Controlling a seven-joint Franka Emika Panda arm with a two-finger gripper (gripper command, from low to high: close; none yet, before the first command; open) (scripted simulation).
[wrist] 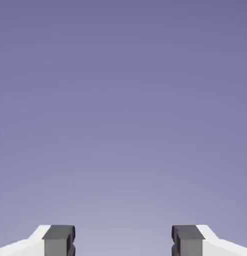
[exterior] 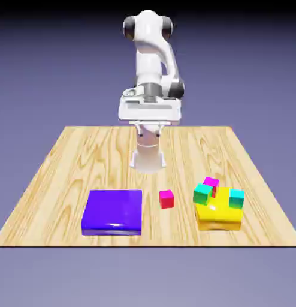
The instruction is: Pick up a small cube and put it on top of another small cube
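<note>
Cube (exterior: 166,198) — well apart from hand (wrist: 123,240).

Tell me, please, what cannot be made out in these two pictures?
- Hand view: only the backdrop between the end effector fingertips; no table or cubes.
- Exterior view: the end effector's fingers are hidden behind the arm's hand.
- Exterior view: the yellow block bears small teal cubes and a magenta cube; how they rest is too small to tell.
- The red cube shows only in the exterior view.
</note>
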